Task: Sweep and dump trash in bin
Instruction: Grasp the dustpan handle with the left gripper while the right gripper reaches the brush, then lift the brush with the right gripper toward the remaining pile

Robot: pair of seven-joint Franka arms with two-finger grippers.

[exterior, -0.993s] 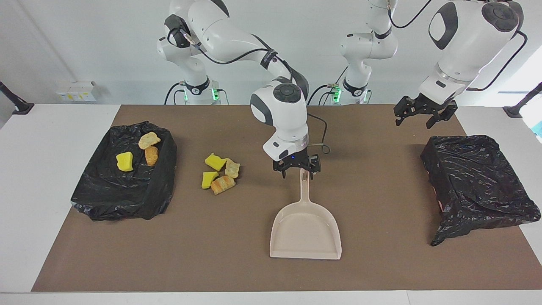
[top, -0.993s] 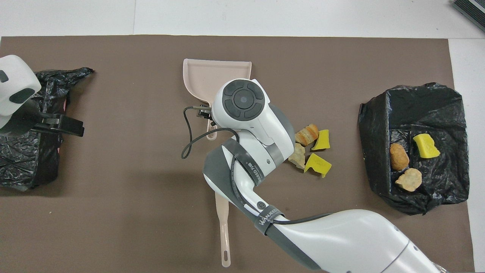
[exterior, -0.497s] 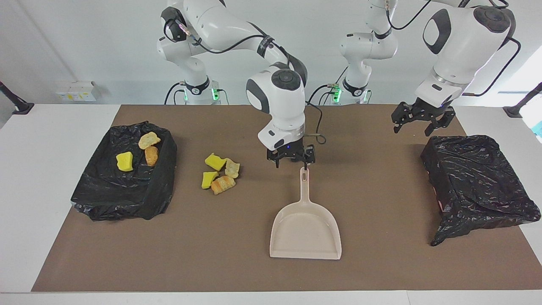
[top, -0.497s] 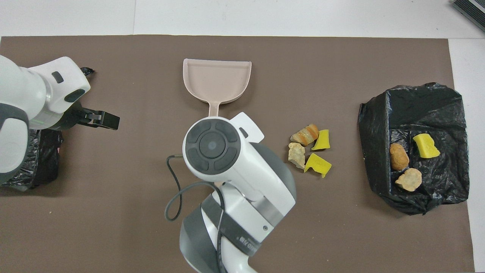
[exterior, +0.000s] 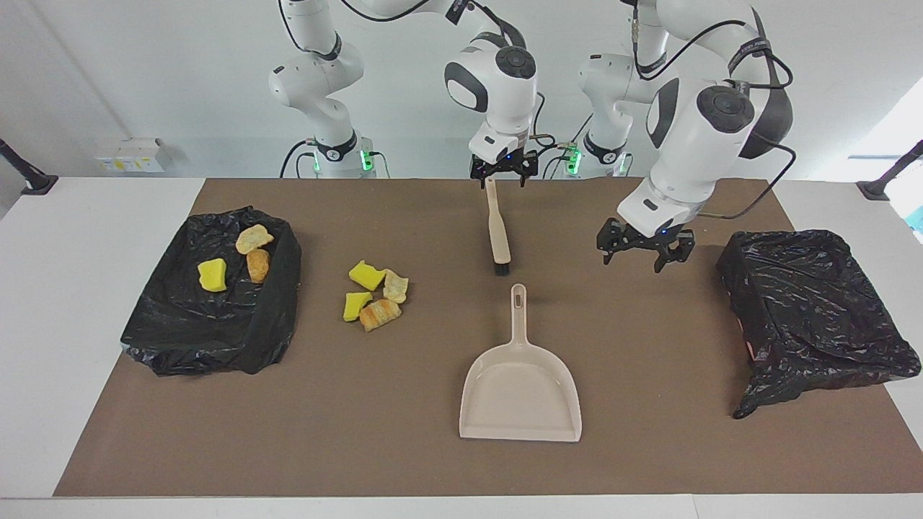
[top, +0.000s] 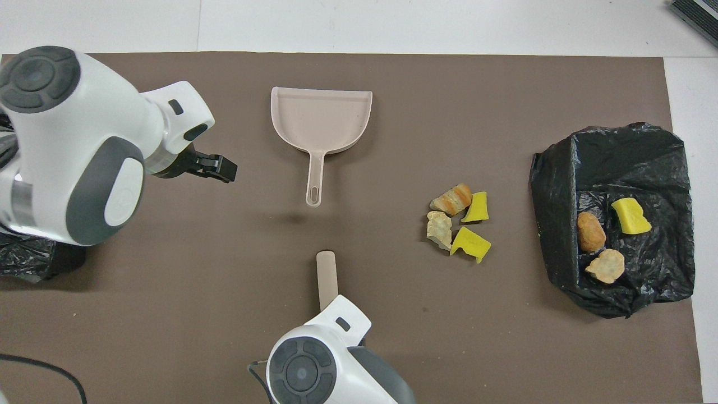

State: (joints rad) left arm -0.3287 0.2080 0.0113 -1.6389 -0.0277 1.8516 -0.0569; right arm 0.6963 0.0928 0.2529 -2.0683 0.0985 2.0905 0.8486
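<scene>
Several pieces of trash (exterior: 375,295) (top: 457,221), yellow sponge chunks and bread-like lumps, lie in a small pile on the brown mat. Three more pieces (exterior: 238,263) (top: 603,238) rest in the black-lined bin (exterior: 187,339) (top: 628,151) at the right arm's end. The beige dustpan (exterior: 519,393) (top: 321,115) lies flat mid-table, handle toward the robots. The brush (exterior: 497,231) (top: 326,278) lies nearer the robots. My right gripper (exterior: 502,176) hangs open over the brush handle's end. My left gripper (exterior: 642,256) (top: 221,167) is open over bare mat beside the dustpan handle.
A second black-bagged bin (exterior: 807,310) (top: 22,264) sits at the left arm's end, partly hidden by the left arm in the overhead view. The brown mat (exterior: 360,432) covers most of the white table.
My right gripper has pulled back from the dustpan handle toward the robots, ending over the brush handle. My left gripper has moved from beside the second bin toward mid-table and lower. The dustpan stayed put.
</scene>
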